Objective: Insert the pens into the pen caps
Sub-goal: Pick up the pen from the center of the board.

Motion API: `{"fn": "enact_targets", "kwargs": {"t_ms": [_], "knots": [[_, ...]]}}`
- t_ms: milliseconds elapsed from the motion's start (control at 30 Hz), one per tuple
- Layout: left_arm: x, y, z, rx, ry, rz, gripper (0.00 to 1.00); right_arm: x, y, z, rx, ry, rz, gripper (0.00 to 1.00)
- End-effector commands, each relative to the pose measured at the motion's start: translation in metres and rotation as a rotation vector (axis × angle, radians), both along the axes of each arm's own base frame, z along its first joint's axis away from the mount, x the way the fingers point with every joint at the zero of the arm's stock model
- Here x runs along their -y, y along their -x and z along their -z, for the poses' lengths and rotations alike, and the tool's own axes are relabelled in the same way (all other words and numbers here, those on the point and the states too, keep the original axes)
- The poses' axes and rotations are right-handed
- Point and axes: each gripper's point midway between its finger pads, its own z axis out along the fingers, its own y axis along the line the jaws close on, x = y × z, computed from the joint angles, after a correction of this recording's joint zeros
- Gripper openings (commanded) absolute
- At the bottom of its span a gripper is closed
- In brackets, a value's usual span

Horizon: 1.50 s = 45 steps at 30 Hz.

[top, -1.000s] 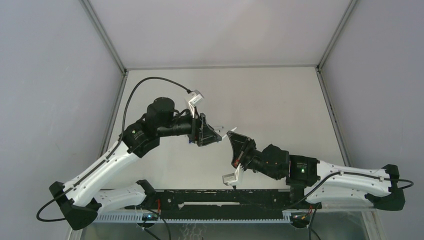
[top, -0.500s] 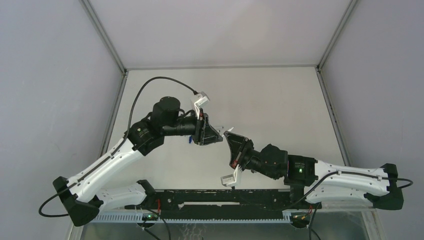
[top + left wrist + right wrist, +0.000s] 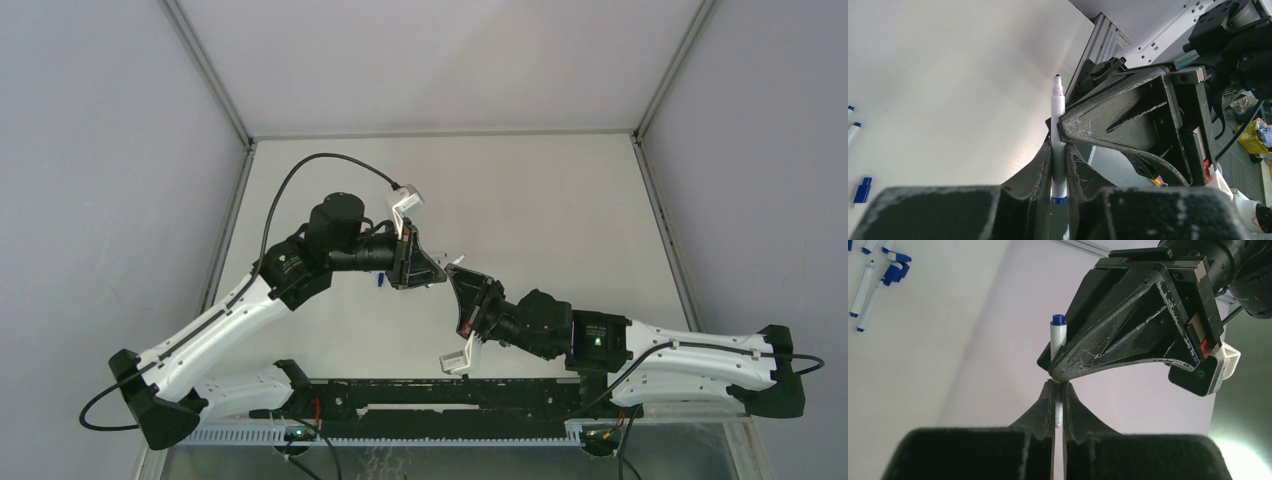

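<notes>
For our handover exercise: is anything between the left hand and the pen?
Nothing visible. The left hand has its fingers on both sides of the pen; the right hand grips the same pen farther along.

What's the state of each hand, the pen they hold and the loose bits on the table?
left hand: shut on the held pen, near its blue end.
right hand: shut on the held pen, nearer the nib.
held pen: uncapped, nib bare, gripped by both hands.
loose pens: several lying flat on the table, at least one nib looks bare.
loose caps: lying beside them, on no pen.
</notes>
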Motion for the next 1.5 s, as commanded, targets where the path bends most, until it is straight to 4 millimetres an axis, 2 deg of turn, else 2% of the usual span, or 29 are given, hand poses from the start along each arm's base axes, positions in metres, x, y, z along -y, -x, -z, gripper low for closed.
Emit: {"fn": "enact_targets", "kwargs": {"t_ms": [0, 67, 133, 267, 333, 533, 667, 767, 867, 967, 1067, 1200, 1333, 1400, 1467], "knots": [[0.006, 0.004, -0.03, 0.069, 0.067, 0.048, 0.16, -0.004, 0.004, -0.021, 0.027, -0.064, -0.02, 0.0], [0.006, 0.005, -0.03, 0.07, 0.067, 0.055, 0.11, -0.005, 0.003, -0.021, 0.028, -0.063, -0.02, 0.0], [0.006, 0.004, -0.027, 0.065, 0.058, 0.05, 0.01, -0.005, 0.004, -0.021, 0.027, -0.062, -0.023, 0.0], [0.002, 0.0, -0.024, 0.077, 0.034, 0.022, 0.0, -0.005, 0.004, -0.02, 0.021, -0.065, -0.023, 0.01], [0.0, -0.003, -0.024, 0.094, 0.022, 0.002, 0.0, -0.005, 0.005, -0.021, 0.013, -0.076, -0.027, 0.1], [-0.009, -0.013, -0.028, 0.153, -0.002, -0.057, 0.0, -0.004, 0.012, -0.029, -0.043, -0.127, -0.058, 0.44], [-0.019, -0.024, -0.023, 0.177, -0.024, -0.129, 0.0, 0.0, 0.015, -0.033, -0.083, -0.161, -0.062, 0.48], [-0.029, -0.032, -0.028, 0.2, 0.013, -0.187, 0.0, 0.003, 0.017, -0.036, -0.171, -0.235, -0.062, 0.48], [-0.036, -0.033, -0.042, 0.248, 0.085, -0.222, 0.0, 0.005, 0.022, -0.053, -0.388, -0.458, -0.071, 0.48], [-0.044, -0.031, -0.055, 0.295, 0.151, -0.259, 0.0, 0.008, 0.023, -0.078, -0.79, -0.823, -0.082, 0.48], [-0.05, -0.03, -0.059, 0.325, 0.176, -0.281, 0.0, 0.018, 0.01, -0.094, -1.102, -1.124, -0.043, 0.48], [-0.064, -0.038, -0.058, 0.362, 0.165, -0.364, 0.0, 0.025, -0.009, -0.094, -1.402, -1.375, 0.016, 0.48], [-0.075, -0.043, -0.054, 0.389, 0.146, -0.419, 0.0, 0.032, -0.041, -0.07, -1.655, -1.629, 0.255, 0.48], [-0.076, -0.043, -0.051, 0.391, 0.143, -0.424, 0.0, 0.028, -0.045, -0.07, -1.784, -1.679, 0.299, 0.49], [-0.072, -0.042, -0.047, 0.382, 0.141, -0.408, 0.0, 0.018, -0.043, -0.076, -1.909, -1.694, 0.272, 0.5]]}}
